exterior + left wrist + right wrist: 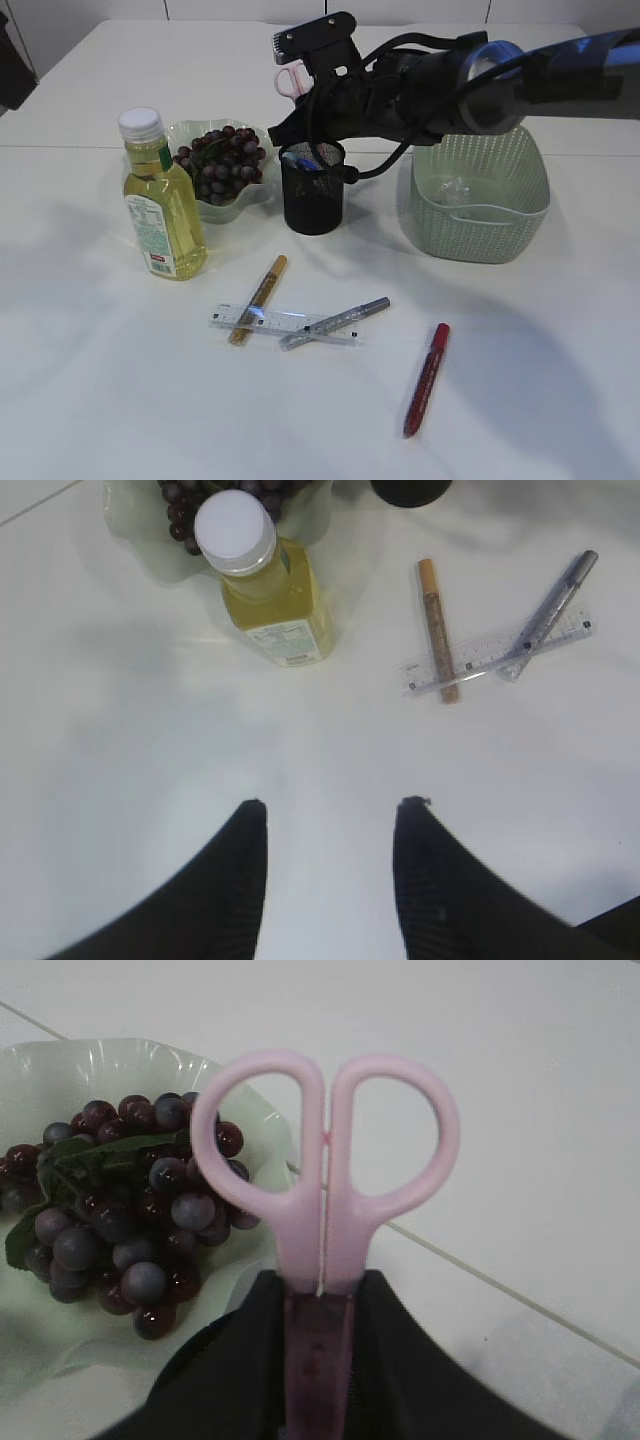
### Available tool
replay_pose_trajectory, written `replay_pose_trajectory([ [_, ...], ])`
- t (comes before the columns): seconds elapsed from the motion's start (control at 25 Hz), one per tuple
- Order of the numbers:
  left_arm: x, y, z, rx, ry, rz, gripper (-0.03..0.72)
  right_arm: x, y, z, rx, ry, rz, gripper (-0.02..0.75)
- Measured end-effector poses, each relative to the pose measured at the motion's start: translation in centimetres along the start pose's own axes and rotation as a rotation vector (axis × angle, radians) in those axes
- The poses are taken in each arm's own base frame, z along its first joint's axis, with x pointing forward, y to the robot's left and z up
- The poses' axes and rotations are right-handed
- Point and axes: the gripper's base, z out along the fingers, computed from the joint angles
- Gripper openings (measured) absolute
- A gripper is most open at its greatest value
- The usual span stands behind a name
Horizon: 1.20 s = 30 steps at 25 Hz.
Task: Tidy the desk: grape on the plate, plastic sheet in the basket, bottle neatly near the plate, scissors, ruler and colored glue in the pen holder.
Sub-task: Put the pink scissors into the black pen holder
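**Q:** Scissors (325, 1210) first, what's closest to my right wrist camera?

**A:** Yes. Pink plastic loops fill that view, and my right gripper (320, 1340) pinches them just below the handles, on the covered blades. They look light, stiff and smooth, so they could swivel in a narrow pinch. My hold sits close to the pivot, which I judge sensible. In the exterior view they hang handles-up above the pen holder (313, 190), near the table's far edge.

**Q:** Left gripper?

**A:** My left gripper (330, 820) is spread apart with nothing between its fingers, over bare table (150, 740) toward the near left.

**Q:** What's left on the table?

**A:** Ruler (283, 323) lies near the middle front, a gold glue pen (258, 299) and a silver glue pen (336, 322) crossing it, and a red glue pen (426, 379) apart toward the near right. Clear ruler looks thin, flat and slick; probably hard to get under, so I'd take it across the narrow width. Pens are round, likely to roll; grab mid-barrel.

**Q:** Rest?

**A:** Grapes (220, 163) sit on the plate (256, 195), soft, leave them. Bottle (160, 197) stands upright just beside the plate. Basket (480, 200) holds something clear.
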Motion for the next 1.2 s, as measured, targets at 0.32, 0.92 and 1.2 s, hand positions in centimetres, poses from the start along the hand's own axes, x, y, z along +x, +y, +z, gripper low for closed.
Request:
replay_pose_trajectory([
  [0.32, 0.0, 0.02, 0.0, -0.002, 0.0, 0.001, 0.308, 0.01, -0.01, 0.0, 0.001, 0.001, 0.008, 0.16],
  [0.92, -0.01, 0.11, 0.0, -0.013, -0.001, 0.006, 0.308, 0.15, -0.08, 0.05, 0.011, 0.01, 0.036, 0.202],
  [1.2, -0.01, 0.13, 0.0, -0.015, -0.001, 0.007, 0.308, 0.32, -0.27, 0.04, 0.032, 0.028, 0.054, 0.271],
])
